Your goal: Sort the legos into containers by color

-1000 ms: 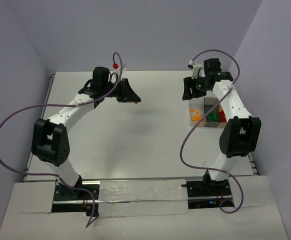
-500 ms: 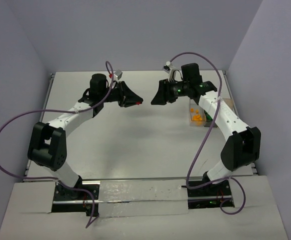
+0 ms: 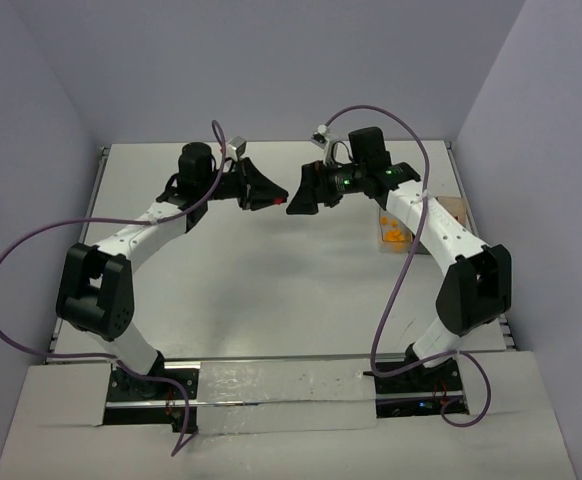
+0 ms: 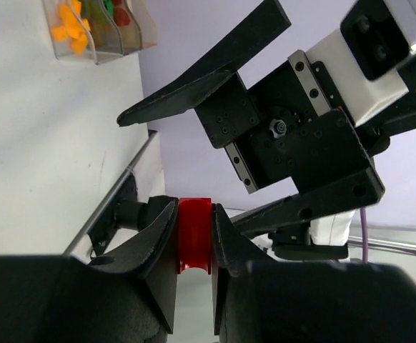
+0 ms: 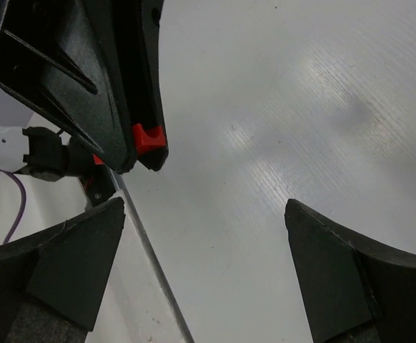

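My left gripper (image 4: 194,209) is shut on a small red lego (image 4: 194,241), held in the air over the middle of the table (image 3: 271,270). In the top view the left gripper (image 3: 271,198) and my right gripper (image 3: 295,202) point at each other, tips nearly meeting. The right gripper (image 5: 205,207) is open wide with nothing between its fingers, and the red lego (image 5: 149,138) sits just beyond them. The clear containers (image 4: 97,32) hold orange legos (image 4: 68,30), with green and red ones in the bins beside. The containers (image 3: 396,230) stand at the right, partly behind the right arm.
The white table ends in a metal rail (image 4: 126,182) and grey walls enclose it on three sides. Purple cables (image 3: 31,250) loop off both arms. A tan cardboard base (image 3: 456,210) shows beside the containers.
The right arm has swung left from over the containers to face the left gripper, and its jaws have opened wide. The left gripper has shifted slightly right, still holding the red lego.
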Motion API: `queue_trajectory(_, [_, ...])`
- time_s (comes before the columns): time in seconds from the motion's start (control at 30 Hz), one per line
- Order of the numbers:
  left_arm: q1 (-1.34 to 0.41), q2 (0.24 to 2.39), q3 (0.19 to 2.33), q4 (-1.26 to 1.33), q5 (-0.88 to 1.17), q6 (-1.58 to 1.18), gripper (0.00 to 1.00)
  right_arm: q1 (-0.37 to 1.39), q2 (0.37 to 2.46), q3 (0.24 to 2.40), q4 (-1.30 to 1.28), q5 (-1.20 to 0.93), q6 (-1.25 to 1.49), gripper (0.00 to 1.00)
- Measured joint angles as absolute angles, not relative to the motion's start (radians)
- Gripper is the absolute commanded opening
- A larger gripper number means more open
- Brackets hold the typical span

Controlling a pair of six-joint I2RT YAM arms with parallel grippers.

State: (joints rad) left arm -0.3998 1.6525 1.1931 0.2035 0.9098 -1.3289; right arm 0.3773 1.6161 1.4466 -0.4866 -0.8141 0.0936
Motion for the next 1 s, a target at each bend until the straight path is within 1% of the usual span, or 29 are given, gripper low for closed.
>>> queue_trajectory(0.23, [-0.424, 1.658, 1.184, 0.242, 0.947, -1.394, 0.00, 0.444, 1.616, 1.512, -0.497, -0.788, 0.000, 1.00])
queue_trajectory(0.33, [-0.438, 1.661, 1.183, 0.250, 0.956, -1.409, 0.00, 0.462, 1.616, 1.535, -0.500, -0.786, -0.032, 0.97])
queue_trajectory(0.37, [-0.441, 1.663, 1.182, 0.251, 0.958, -1.412, 0.00, 0.467, 1.616, 1.540, -0.501, -0.785, -0.042, 0.95])
queue_trajectory(0.43, [-0.444, 1.668, 1.182, 0.252, 0.963, -1.417, 0.00, 0.477, 1.617, 1.549, -0.505, -0.780, -0.060, 0.85])
queue_trajectory(0.57, [-0.444, 1.673, 1.181, 0.252, 0.968, -1.425, 0.00, 0.484, 1.617, 1.554, -0.516, -0.769, -0.084, 0.71])
queue_trajectory(0.73, [-0.444, 1.673, 1.179, 0.252, 0.971, -1.430, 0.00, 0.484, 1.617, 1.554, -0.530, -0.750, -0.109, 0.71])
queue_trajectory(0.77, [-0.444, 1.674, 1.179, 0.252, 0.971, -1.430, 0.00, 0.484, 1.617, 1.554, -0.535, -0.746, -0.115, 0.70])
queue_trajectory(0.93, [-0.444, 1.676, 1.179, 0.253, 0.971, -1.431, 0.00, 0.485, 1.616, 1.554, -0.561, -0.741, -0.134, 0.56])
queue_trajectory(1.0, [-0.443, 1.679, 1.179, 0.253, 0.970, -1.430, 0.00, 0.485, 1.616, 1.554, -0.568, -0.739, -0.141, 0.49])
